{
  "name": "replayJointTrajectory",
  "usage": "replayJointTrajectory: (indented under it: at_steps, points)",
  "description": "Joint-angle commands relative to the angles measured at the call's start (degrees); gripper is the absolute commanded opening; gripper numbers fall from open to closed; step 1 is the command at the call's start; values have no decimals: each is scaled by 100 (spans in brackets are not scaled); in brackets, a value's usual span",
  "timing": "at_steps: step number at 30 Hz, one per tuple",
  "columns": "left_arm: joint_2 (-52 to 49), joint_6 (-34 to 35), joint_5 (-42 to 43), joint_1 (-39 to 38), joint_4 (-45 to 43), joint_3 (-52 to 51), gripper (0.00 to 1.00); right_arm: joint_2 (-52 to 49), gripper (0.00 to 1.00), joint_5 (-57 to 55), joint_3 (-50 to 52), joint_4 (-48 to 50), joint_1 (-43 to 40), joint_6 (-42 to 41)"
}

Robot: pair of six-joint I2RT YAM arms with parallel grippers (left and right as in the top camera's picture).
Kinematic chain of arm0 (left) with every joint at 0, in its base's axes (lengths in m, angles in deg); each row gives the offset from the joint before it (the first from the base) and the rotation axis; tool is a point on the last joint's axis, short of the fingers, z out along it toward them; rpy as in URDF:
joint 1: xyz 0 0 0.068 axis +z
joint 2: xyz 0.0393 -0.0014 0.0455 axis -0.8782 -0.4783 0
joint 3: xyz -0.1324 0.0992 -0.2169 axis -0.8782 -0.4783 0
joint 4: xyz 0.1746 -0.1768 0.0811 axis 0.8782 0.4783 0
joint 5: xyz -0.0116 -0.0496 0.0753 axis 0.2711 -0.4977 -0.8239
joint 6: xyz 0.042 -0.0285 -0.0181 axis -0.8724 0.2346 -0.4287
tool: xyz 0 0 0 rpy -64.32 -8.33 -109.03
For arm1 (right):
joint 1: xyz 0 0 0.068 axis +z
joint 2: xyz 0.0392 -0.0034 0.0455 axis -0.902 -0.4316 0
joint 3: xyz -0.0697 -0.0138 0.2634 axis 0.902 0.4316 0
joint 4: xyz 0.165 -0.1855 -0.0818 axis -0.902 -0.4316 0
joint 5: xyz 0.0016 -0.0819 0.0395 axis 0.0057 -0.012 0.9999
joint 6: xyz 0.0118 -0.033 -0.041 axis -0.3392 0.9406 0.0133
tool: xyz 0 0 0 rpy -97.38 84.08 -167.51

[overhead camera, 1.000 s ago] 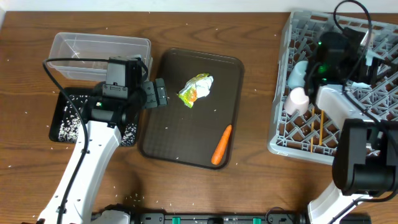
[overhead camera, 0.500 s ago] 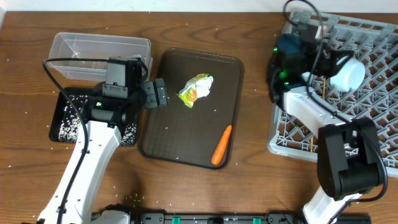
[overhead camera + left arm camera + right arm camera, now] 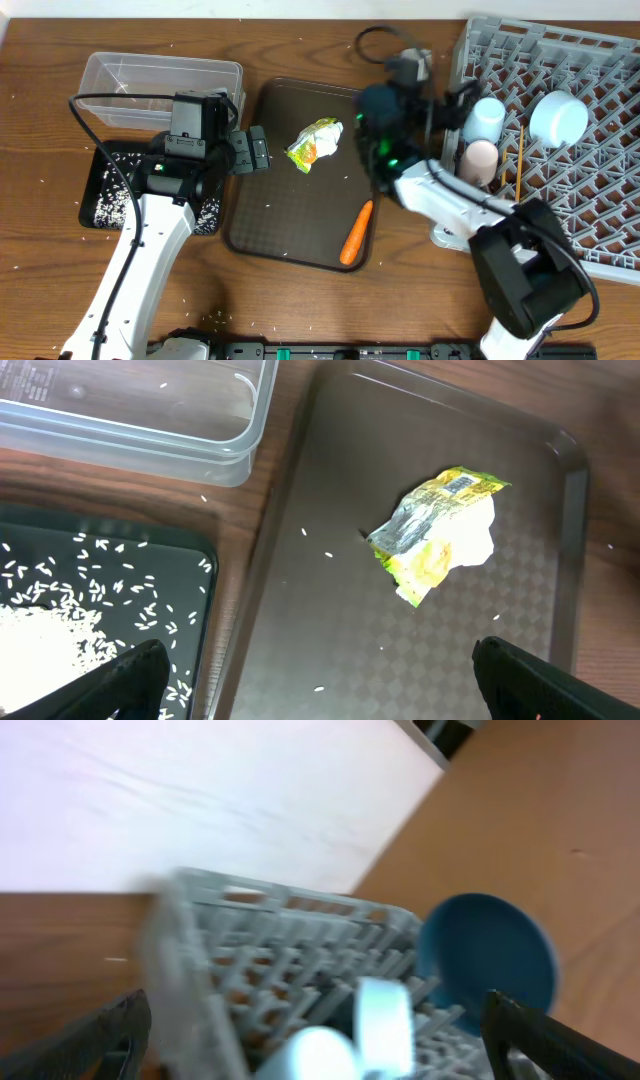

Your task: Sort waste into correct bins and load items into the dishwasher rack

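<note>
The crumpled wrapper (image 3: 315, 142) and the orange carrot (image 3: 356, 232) lie on the brown serving tray (image 3: 270, 225). The wrapper also shows in the left wrist view (image 3: 440, 530). My left gripper (image 3: 256, 150) is open and empty over the tray's left edge, left of the wrapper; its fingers (image 3: 320, 670) are wide apart. My right gripper (image 3: 447, 105) is open and empty at the grey rack's (image 3: 580, 190) left edge, facing the rack (image 3: 250, 925). The rack holds the blue cup (image 3: 488, 118), pink cup (image 3: 482, 160), bowl (image 3: 557, 118) and chopsticks (image 3: 519, 160). The blue bowl (image 3: 490, 955) shows in the rack. The brown scrap is out of view.
The clear tub (image 3: 160, 85) stands at the back left, and the black tray (image 3: 105, 195), strewn with white rice grains, lies in front of it. Both also show in the left wrist view: the tub (image 3: 130, 410) and the black tray (image 3: 90, 600). The right wrist view is blurred.
My right arm has swung left from over the rack to the rack's left edge, beside the serving tray. The left arm, wrapper and carrot have not moved.
</note>
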Motion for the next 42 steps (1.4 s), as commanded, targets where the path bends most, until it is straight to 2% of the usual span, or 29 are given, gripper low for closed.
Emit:
replayJointTrajectory:
  at_steps: [1,9,14,18,19,20,23,25,26,29,33,42]
  points:
    - [-35,-9,-31,31,0,31,98,4,99,11,-57,-7,321,-863]
    - [-35,-9,-31,31,0,31,98,74,99,2,-50,-72,699,-1482]
    - [-35,-9,-31,31,0,31,98,568,99,304,15,-1040,721,-2494]
    - [-35,-9,-31,31,0,31,98,1480,99,2151,79,-3171,369,-4568]
    - [-35,-9,-31,31,0,31,98,1770,99,2935,79,-3705,157,-5060]
    - [-35,-9,-31,31,0,31,98,2107,99,4085,79,-4159,-157,-5213]
    - [-35,-9,-31,31,0,31,98,2806,99,7274,76,-4809,-1073,-4599]
    - [-35,-9,-31,31,0,31,98,3195,99,8786,76,-5283,-1714,-4336]
    - [-35,-9,-31,31,0,31,98,3381,99,9145,76,-5626,-2015,-4299]
    - [-35,-9,-31,31,0,31,98,3744,99,9134,79,-6579,-2535,-4057]
    - [-35,-9,-31,31,0,31,98,3838,99,9149,79,-7254,-2608,-3639]
    - [-35,-9,-31,31,0,31,98,3298,99,8782,92,-7226,-1637,-3598]
